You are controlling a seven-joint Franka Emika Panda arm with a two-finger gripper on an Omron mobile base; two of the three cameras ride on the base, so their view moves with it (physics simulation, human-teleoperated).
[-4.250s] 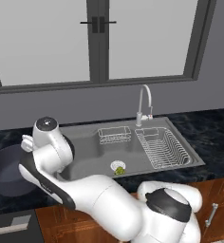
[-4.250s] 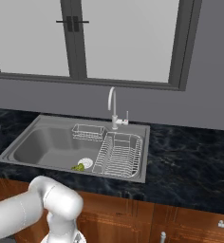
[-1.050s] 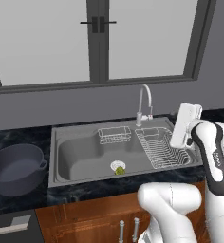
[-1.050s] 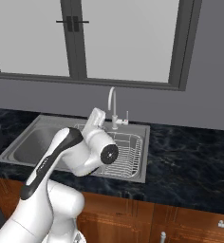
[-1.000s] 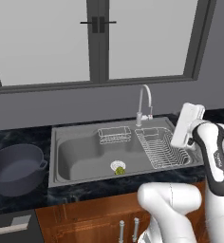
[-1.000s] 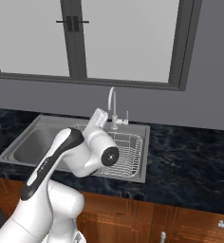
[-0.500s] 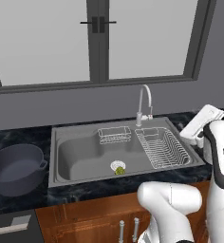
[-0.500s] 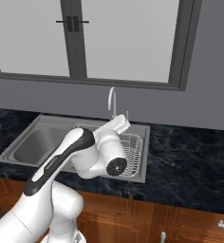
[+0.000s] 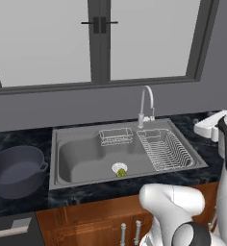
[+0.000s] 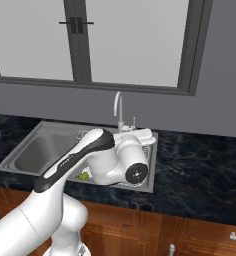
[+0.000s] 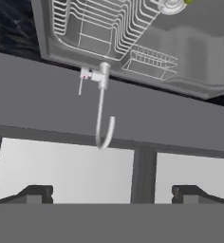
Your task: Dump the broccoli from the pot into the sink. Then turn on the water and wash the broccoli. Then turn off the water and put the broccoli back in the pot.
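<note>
The broccoli (image 9: 121, 172) is a tiny yellow-green floret lying in the sink (image 9: 81, 156), touching the white-rimmed drain (image 9: 118, 167). At the left on the counter sits the dark pot (image 9: 15, 170), with nothing inside. No stream falls from the chrome gooseneck faucet (image 9: 146, 103). My gripper (image 9: 210, 127) hovers over the right part of the sink, at about faucet height. In the hand view the scene is upside down: the faucet (image 11: 102, 108) and its side lever (image 11: 80, 81) are ahead, and the gripper (image 11: 112, 195) is open, its fingertips (image 11: 36, 193) wide apart around nothing.
A wire rack (image 9: 164, 148) fills the sink's right part and a small wire basket (image 9: 115, 136) hangs at its back. Dark marbled countertop (image 10: 200, 165) stretches to the right. A window (image 9: 96, 38) rises behind the faucet. My white arm (image 10: 85, 165) crosses the sink's front in the right base view.
The arm has swung from the pot side across to the right part of the sink. Over the last second the hand moved farther right and tilted. Broccoli and pot have stayed put.
</note>
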